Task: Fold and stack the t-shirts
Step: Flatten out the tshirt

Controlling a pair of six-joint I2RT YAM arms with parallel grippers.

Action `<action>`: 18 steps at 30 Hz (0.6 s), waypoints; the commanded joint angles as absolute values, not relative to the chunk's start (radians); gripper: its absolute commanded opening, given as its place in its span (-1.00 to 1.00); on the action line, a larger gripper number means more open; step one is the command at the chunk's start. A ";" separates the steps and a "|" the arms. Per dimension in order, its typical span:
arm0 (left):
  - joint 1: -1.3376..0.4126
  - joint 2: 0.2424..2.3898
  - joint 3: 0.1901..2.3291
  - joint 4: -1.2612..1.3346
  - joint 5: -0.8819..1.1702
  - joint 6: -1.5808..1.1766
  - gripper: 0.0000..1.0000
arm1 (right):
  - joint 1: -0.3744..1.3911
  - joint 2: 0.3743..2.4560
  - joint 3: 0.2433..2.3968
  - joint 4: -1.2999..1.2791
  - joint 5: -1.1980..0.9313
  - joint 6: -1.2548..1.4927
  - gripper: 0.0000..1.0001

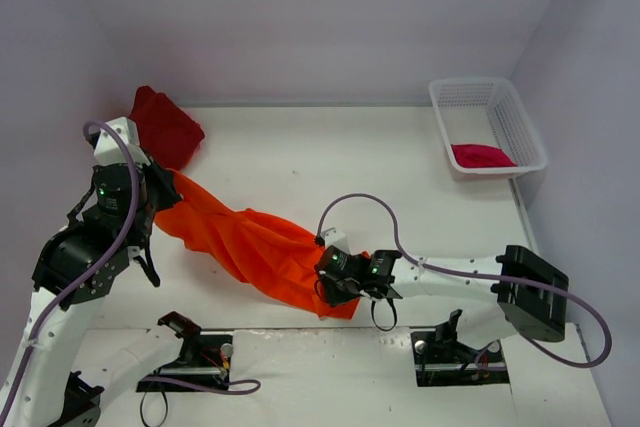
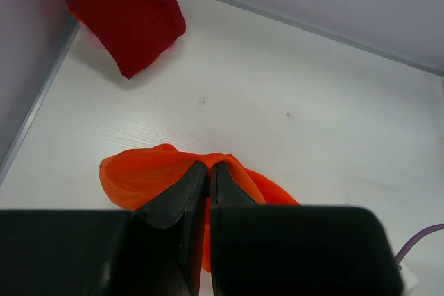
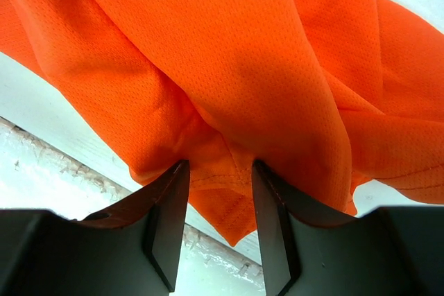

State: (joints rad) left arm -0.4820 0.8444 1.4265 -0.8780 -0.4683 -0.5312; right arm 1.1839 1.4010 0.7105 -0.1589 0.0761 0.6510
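The orange t-shirt [image 1: 250, 247] hangs in a long band from the raised left gripper down to the table [image 1: 350, 157], running from about 9 o'clock down toward 6 o'clock in the top view. The left gripper [image 2: 208, 168] is clamped tight on the band's 9 o'clock end. At the other end the right gripper [image 3: 220, 164] stands partly apart with the hem bunched between its fingers; whether it pinches the cloth cannot be told. The dark red t-shirt [image 1: 165, 127] sits at 10 o'clock. The crimson-pink t-shirt [image 1: 482, 155] lies in the white basket [image 1: 520, 127] at 2 o'clock.
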 commanded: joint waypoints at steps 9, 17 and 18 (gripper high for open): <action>-0.463 0.838 1.428 -0.827 -0.469 -0.529 -1.00 | 1.192 1.437 0.699 -0.091 0.132 0.657 -0.26; -0.457 0.838 1.427 -0.828 -0.465 -0.526 -1.00 | 1.193 1.471 0.706 -0.089 0.143 0.647 -0.25; -0.456 0.838 1.425 -0.827 -0.463 -0.526 -1.00 | 1.192 1.471 0.707 -0.089 0.146 0.647 -0.26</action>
State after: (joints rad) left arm -0.4652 0.8356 1.4170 -0.8783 -0.4671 -0.5308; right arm 1.1862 1.4616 0.6983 -0.1001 0.1017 0.6502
